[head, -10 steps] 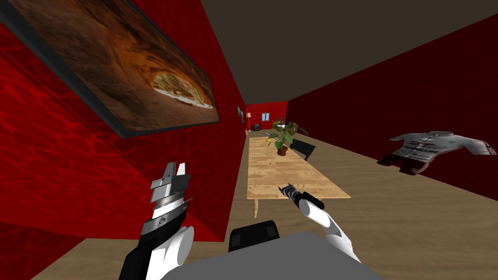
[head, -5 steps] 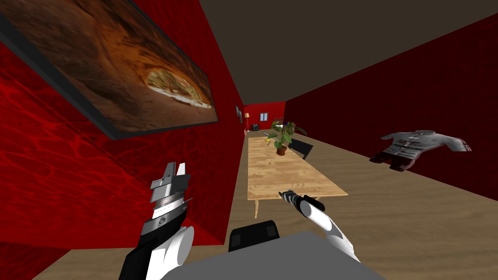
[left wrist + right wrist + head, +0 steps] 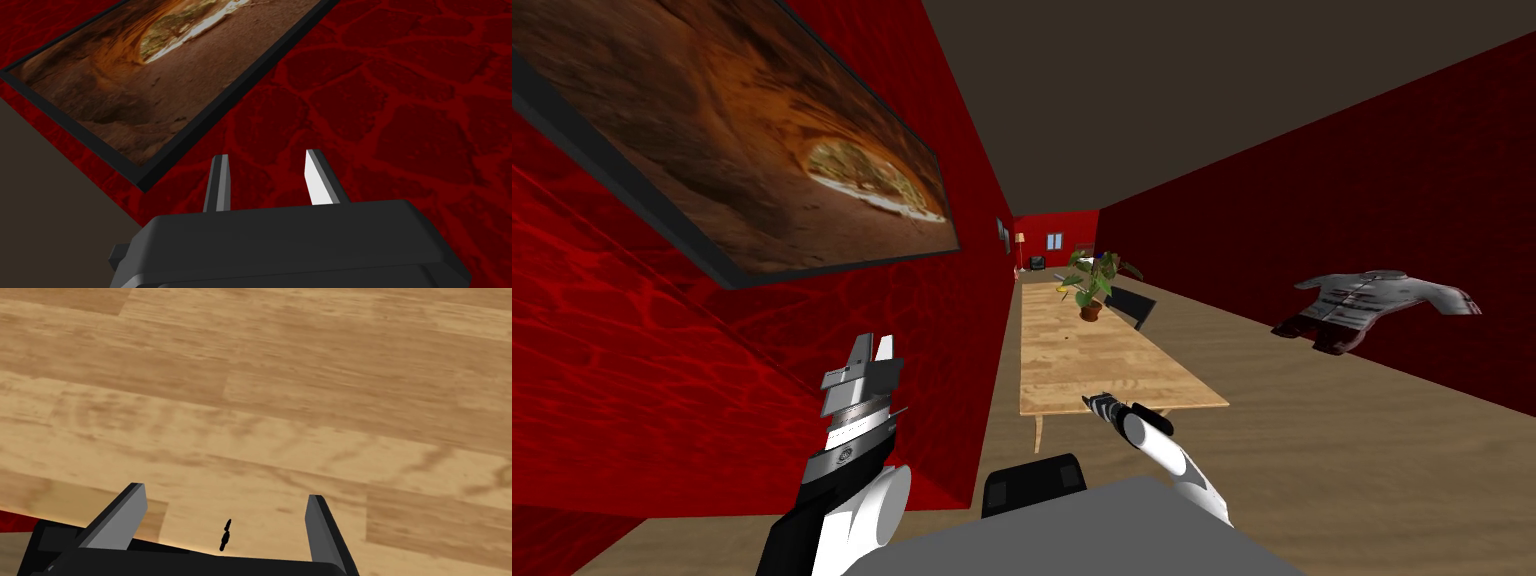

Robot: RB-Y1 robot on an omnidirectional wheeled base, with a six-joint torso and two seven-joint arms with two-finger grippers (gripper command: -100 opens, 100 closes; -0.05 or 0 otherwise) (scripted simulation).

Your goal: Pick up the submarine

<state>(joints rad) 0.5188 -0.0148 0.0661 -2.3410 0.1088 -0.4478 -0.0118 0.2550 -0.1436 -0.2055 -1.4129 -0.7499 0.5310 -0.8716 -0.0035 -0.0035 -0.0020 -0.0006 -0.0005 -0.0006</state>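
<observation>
A tiny black elongated thing (image 3: 226, 535), likely the submarine, lies on the light wooden table (image 3: 300, 388). In the right wrist view it sits low between my right gripper's (image 3: 225, 491) open fingers, close to the gripper body and touching neither finger. In the head view the right gripper (image 3: 1090, 399) hovers over the near end of the long table (image 3: 1112, 360), and a dark speck (image 3: 1065, 337) lies farther along the top. My left gripper (image 3: 873, 340) is raised beside the red wall, its fingers (image 3: 220, 180) apart with nothing between them.
A potted plant (image 3: 1092, 280) stands on the table's far half, with a dark chair (image 3: 1134, 305) beside it. The red wall (image 3: 932, 400) with a large framed picture (image 3: 762, 150) runs close along the left. A grey shirt-like thing (image 3: 1372, 305) hangs at the right wall.
The whole head view has shifted a little, so I have turned slightly. My right gripper has drifted a bit left and lower over the table's near end. The left arm has not moved.
</observation>
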